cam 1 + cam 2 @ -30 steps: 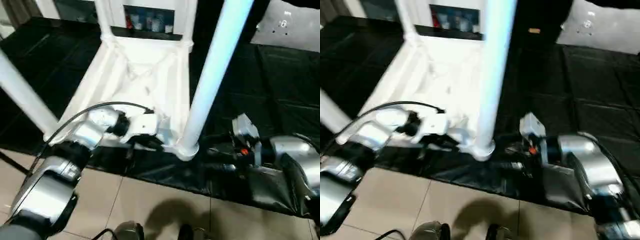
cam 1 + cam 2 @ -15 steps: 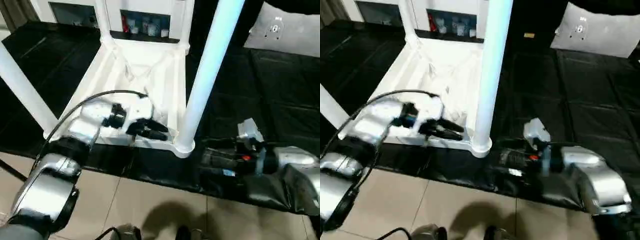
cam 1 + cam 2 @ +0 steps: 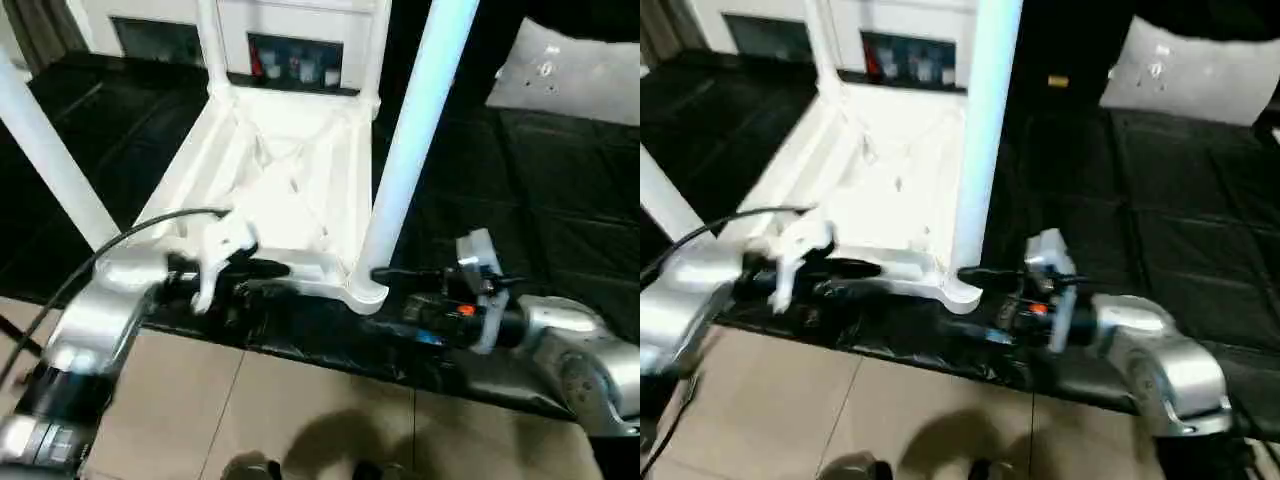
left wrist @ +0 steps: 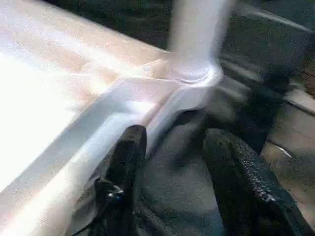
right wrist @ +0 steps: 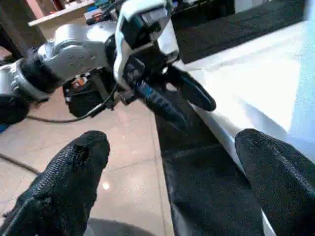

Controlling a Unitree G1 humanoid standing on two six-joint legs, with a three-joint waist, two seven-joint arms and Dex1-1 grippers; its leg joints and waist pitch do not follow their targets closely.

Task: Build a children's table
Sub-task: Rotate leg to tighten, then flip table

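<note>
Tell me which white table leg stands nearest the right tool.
The thick white tapered plastic leg seated in the near corner socket, just ahead of the right tool; the other three legs stand farther off.

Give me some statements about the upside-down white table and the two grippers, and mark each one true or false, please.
1. The children's table lies upside down on the black mat, with its ribbed underside up. True.
2. The near corner socket in front of the robot is empty. False: a leg stands upright in it.
3. The left gripper is shut on a loose leg. False: its fingers are apart at the table's near rim, as the left wrist view shows, and hold nothing.
4. The right gripper is open, its fingers spread wide in the right wrist view. True.
5. The white cabinet stands behind the table. True.
6. The floor near the robot is carpet. False: it is pale tile.
</note>
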